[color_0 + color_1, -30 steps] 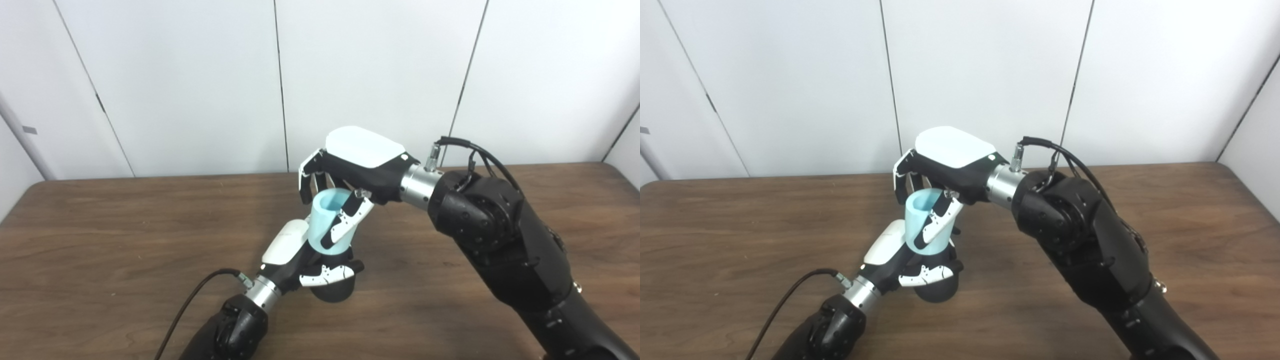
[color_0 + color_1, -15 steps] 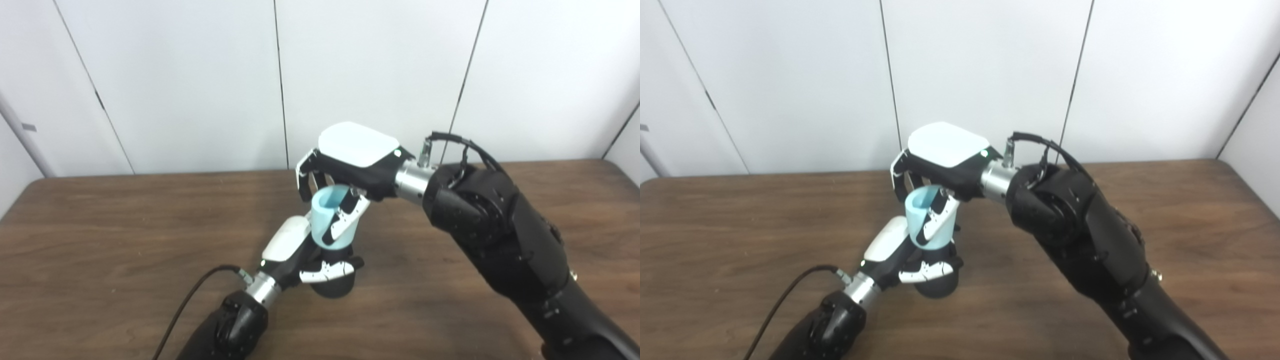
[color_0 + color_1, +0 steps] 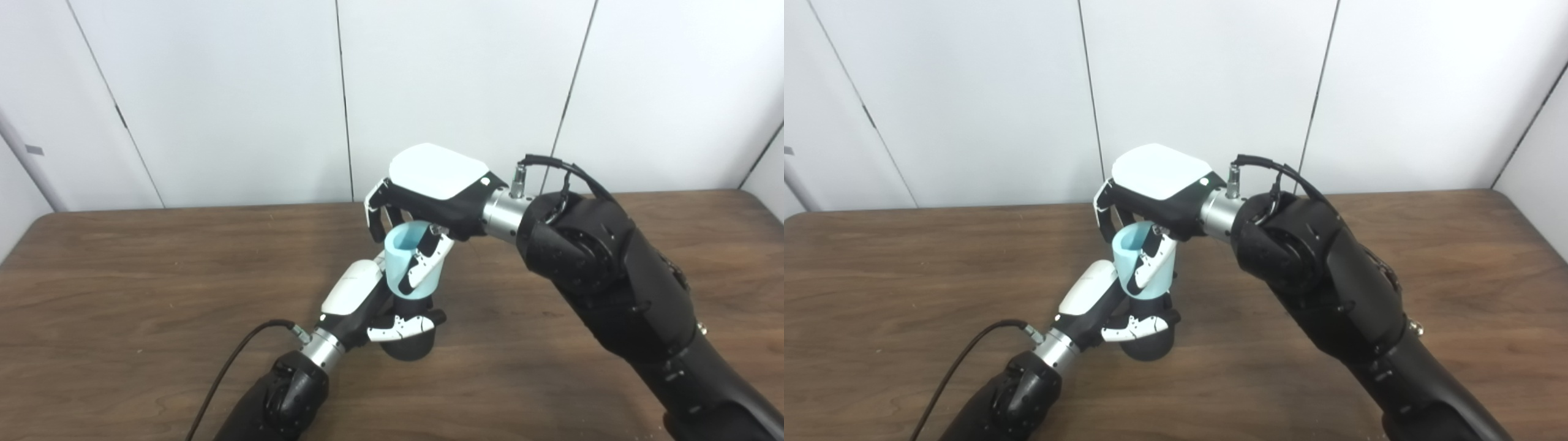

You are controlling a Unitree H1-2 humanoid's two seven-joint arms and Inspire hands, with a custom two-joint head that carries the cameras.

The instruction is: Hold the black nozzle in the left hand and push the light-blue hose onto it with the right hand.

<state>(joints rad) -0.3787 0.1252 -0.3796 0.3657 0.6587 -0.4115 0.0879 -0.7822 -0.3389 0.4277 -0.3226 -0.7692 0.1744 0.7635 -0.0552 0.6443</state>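
The black nozzle (image 3: 407, 347) stands near the middle of the brown table, and my left hand (image 3: 367, 306) is shut around its upper part. A short light-blue hose (image 3: 409, 260), open end up, stands directly over the nozzle with its lower end at the nozzle's top. My right hand (image 3: 429, 196) comes down from above and is shut on the hose, thumb along its front and fingers behind. How far the hose has slid over the nozzle is hidden by both hands. In the right eye view the hose (image 3: 1142, 260) sits over the nozzle (image 3: 1148, 346).
The wooden table (image 3: 122, 294) runs to a white panelled wall behind. A black cable (image 3: 233, 361) trails from my left wrist toward the front edge. My bulky right forearm (image 3: 612, 288) crosses the table's right half.
The view has shifted slightly. My right hand has turned slightly and the hose has edged a little rightward over the nozzle, and the right forearm has swung closer in. Both grips are unchanged.
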